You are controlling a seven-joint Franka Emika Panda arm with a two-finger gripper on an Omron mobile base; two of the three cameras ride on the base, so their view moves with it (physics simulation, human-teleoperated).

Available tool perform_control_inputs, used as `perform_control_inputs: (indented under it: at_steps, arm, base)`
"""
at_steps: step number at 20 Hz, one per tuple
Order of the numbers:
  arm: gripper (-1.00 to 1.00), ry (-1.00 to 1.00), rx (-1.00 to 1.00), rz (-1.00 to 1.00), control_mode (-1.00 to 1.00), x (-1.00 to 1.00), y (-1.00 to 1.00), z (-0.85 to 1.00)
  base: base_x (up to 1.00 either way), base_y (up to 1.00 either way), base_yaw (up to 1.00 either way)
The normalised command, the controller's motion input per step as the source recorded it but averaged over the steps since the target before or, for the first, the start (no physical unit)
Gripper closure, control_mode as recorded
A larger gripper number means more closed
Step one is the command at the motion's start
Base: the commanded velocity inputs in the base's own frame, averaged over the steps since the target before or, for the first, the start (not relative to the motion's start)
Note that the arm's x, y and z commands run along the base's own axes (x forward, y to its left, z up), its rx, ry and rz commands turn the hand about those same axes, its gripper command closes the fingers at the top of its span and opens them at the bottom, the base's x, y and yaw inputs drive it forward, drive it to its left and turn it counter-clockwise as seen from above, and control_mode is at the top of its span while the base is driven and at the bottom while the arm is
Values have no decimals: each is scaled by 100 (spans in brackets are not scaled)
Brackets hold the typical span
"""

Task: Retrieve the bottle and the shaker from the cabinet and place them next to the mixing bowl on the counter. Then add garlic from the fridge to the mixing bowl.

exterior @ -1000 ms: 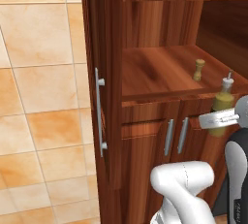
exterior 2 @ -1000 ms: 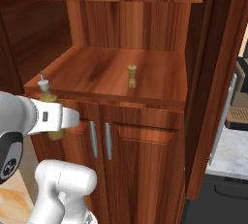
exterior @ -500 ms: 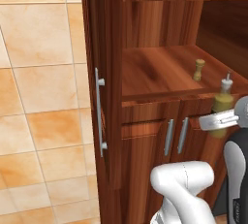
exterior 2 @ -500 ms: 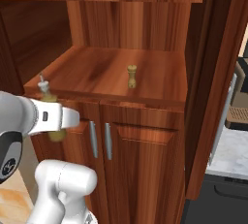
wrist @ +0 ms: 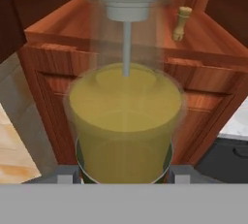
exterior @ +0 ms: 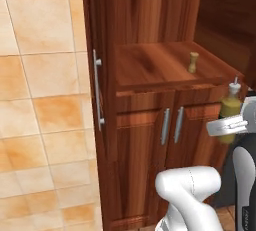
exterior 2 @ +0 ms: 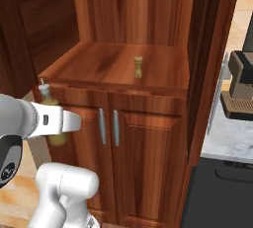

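Hand view puts the small olive-green bottle with the yellowish label band (wrist: pixel 126 121) right between your tool (wrist: pixel 123 174) fingertips, so you are gripping it. From the left base view you hold the bottle upright in the air, just off the front edge of the dark reddish-brown wooden cabinet (exterior: pixel 150 65). Your small tan wooden shaker (exterior: pixel 193 62) stands alone on the open shelf, well behind the bottle.
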Motion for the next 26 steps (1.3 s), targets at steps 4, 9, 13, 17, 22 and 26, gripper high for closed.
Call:
perform_control_inputs:
  at_steps: [4,9,13,17,22,26]
  arm:
    - [100,0,0,0,100,0,0,0]
    - [100,0,0,0,100,0,0,0]
    - [100,0,0,0,100,0,0,0]
    - [100,0,0,0,100,0,0,0]
    - [100,0,0,0,100,0,0,0]
    - [100,0,0,0,100,0,0,0]
  base:
    - [-73,-2,-4]
    - [-73,-16,-7]
    - [-58,-31,-6]
    - [-29,-95,0]
    - [0,-100,0]
    - [5,-100,2]
